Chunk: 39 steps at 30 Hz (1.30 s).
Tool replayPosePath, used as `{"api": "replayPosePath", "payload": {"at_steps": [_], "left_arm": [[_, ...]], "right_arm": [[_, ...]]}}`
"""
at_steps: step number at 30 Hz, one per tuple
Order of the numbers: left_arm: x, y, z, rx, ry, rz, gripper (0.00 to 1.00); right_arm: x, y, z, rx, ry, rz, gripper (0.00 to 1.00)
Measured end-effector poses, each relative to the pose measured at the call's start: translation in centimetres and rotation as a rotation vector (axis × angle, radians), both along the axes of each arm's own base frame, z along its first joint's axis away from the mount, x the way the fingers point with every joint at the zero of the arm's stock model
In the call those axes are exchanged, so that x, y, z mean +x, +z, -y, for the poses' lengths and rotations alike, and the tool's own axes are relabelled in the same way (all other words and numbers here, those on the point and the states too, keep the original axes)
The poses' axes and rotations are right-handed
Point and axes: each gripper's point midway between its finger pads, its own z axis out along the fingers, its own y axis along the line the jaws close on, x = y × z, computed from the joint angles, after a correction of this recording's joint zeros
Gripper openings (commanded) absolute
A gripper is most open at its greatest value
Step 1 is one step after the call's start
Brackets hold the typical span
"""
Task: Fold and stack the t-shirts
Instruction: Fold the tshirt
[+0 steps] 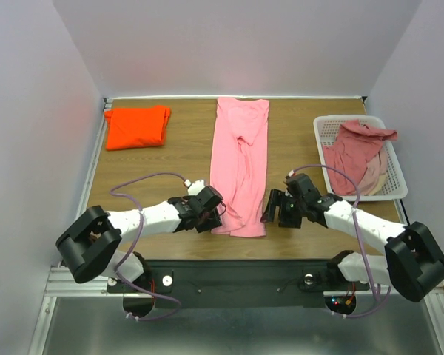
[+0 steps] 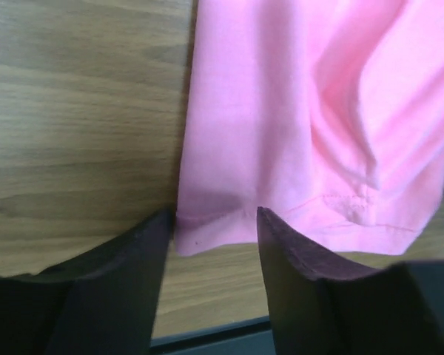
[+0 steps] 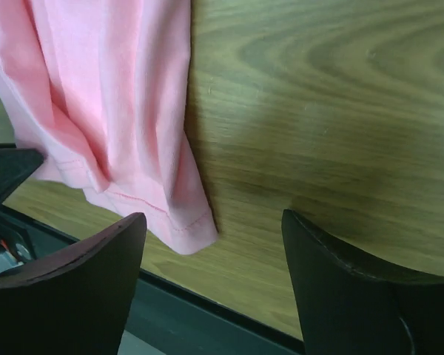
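**Currently: both grippers at the near hem of the pink t-shirt**

1. Arms. Both arm bases sit at the near edge of the table (image 1: 133, 170). One lilac cable (image 1: 140, 181) loops along the left arm, and a second cable (image 1: 333, 171) loops along the right arm. In the top view the second cable crosses in front of the basket's near left corner.

2. Left gripper (image 1: 216, 212). The jaws stand apart at a moderate gap. In the left wrist view the near left corner of the hem lies between the two dark fingers (image 2: 126, 281). The fingers are not closed on the cloth.

3. Right gripper (image 1: 270, 211). The jaws stand wide apart. In the right wrist view the near right corner of the hem lies between the fingers (image 3: 81, 281), closer to the one on the left of that view. No grip is visible.

4. Pink t-shirt (image 1: 240, 163). Count: one. It lies in a long narrow strip along the table centre, from the near hem between the two grippers to the far edge. The cloth is creased along its length.

5. Orange t-shirt (image 1: 137, 126). Count: one. It lies folded at the far left corner, well apart from the pink strip.

6. White mesh basket (image 1: 320, 137). Count: one. It stands at the far right, beyond the right arm. It holds one crumpled dusty rose t-shirt (image 1: 355, 151) on top of a paler cream garment (image 1: 381, 174).
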Motion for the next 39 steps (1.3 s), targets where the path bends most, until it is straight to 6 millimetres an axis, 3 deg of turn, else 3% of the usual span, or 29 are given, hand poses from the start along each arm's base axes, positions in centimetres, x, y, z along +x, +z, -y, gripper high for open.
{"api": "replayPosePath", "payload": {"at_steps": [2, 3, 5, 11, 12, 14, 15, 21, 27, 35, 39], "left_arm": [[0.1, -0.4, 0.3, 0.002, -0.009, -0.005, 0.22], [0.1, -0.6, 0.6, -0.001, -0.014, -0.01, 0.1], [0.2, -0.7, 1.0, -0.016, -0.022, -0.012, 0.01], [0.3, -0.7, 1.9, -0.053, -0.032, -0.016, 0.0], [0.2, -0.7, 2.0, -0.06, -0.031, -0.017, 0.0], [0.2, -0.6, 2.0, -0.072, -0.029, -0.014, 0.0], [0.2, -0.7, 2.0, -0.078, -0.025, -0.011, 0.0], [-0.7, -0.7, 1.8, -0.116, -0.029, -0.024, 0.0], [-3.1, -0.7, 1.6, -0.137, -0.085, -0.075, 0.0], [-4.7, -0.3, 1.0, -0.093, -0.131, -0.116, 0.0], [-2.8, 1.5, 1.7, -0.081, -0.131, -0.066, 0.0]], "right_arm": [[-0.9, -0.2, -0.2, 0.008, 0.0, -0.021, 0.72], [-1.2, -0.4, -0.4, 0.011, 0.0, -0.03, 0.7], [-1.7, -0.5, -0.9, 0.015, 0.009, -0.044, 0.63], [-2.8, -1.4, -2.7, 0.035, 0.041, -0.091, 0.36], [-2.9, -1.6, -2.9, 0.037, 0.037, -0.1, 0.25], [-3.0, -1.7, -3.1, 0.043, 0.035, -0.11, 0.14], [-3.2, -1.9, -3.2, 0.048, 0.031, -0.12, 0.02], [-5.8, -2.1, -2.5, 0.088, 0.022, -0.167, 0.0], [-7.8, -0.6, -1.6, 0.139, 0.009, -0.173, 0.01], [-7.7, -0.2, -1.5, 0.133, -0.019, -0.183, 0.01], [-5.5, 1.7, -2.1, 0.126, -0.05, -0.122, 0.0]]}}
